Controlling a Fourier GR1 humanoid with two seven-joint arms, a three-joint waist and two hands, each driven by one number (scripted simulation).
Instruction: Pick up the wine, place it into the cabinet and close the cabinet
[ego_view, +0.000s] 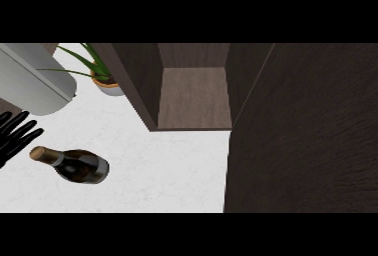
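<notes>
Standing on the white marbled worktop (170, 170) at about eight o'clock was the wine (76, 165) — dark bottle, tan cap tilted toward the left hand (15, 134), whose black fingers were spread straight at nine o'clock, just beside it and holding nothing. At twelve o'clock the cabinet (193, 97) gaped open — its dark door (306, 135) filled three o'clock. A potted plant (103, 75) and a grey appliance (33, 80) sat toward eleven.
</notes>
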